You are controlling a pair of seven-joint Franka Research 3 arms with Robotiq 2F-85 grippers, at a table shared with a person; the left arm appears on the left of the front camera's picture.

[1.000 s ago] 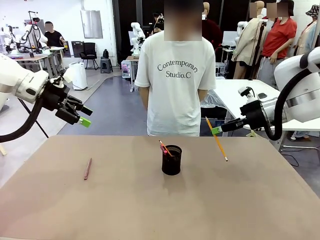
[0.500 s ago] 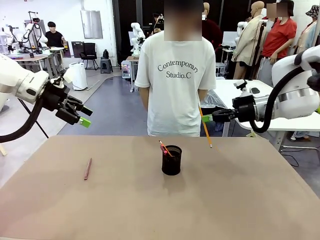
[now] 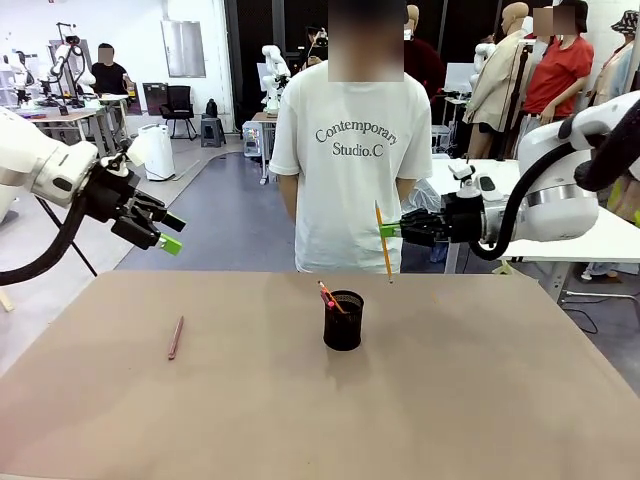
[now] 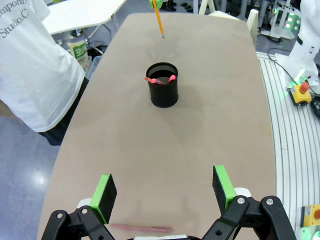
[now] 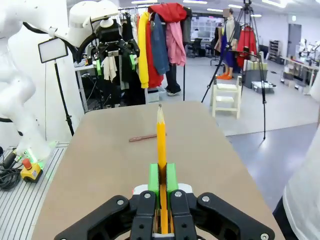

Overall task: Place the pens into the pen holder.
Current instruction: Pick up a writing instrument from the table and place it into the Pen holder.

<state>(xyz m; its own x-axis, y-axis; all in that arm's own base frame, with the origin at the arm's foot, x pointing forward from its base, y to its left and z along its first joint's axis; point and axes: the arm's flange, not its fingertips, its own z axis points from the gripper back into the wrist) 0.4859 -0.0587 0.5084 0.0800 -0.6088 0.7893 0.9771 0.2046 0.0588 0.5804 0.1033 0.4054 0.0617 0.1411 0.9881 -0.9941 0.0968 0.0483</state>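
Note:
The black mesh pen holder (image 3: pixel 343 320) (image 4: pixel 163 91) stands mid-table with a dark red pen (image 3: pixel 328 297) (image 4: pixel 159 79) leaning inside it. My right gripper (image 3: pixel 390 230) (image 5: pixel 162 177) is shut on the yellow pencil (image 3: pixel 384 243) (image 5: pixel 161 135) (image 4: pixel 158 20), which hangs nearly upright, tip up, in the air just behind and right of the holder. A pinkish-brown pen (image 3: pixel 176 337) (image 4: pixel 141 228) (image 5: pixel 142 137) lies flat on the table's left part. My left gripper (image 3: pixel 165 232) (image 4: pixel 165 187) is open and holds nothing, raised over the table's left edge above that pen.
A person in a white T-shirt (image 3: pixel 350 160) stands at the far edge of the brown table (image 3: pixel 480 400), hands out of sight. The table surface around the holder is bare. A white table (image 3: pixel 470 190) stands behind on the right.
My right gripper has carried the pencil leftward from the table's right side to a spot near the holder, and the pencil now hangs more upright. The left arm has not moved.

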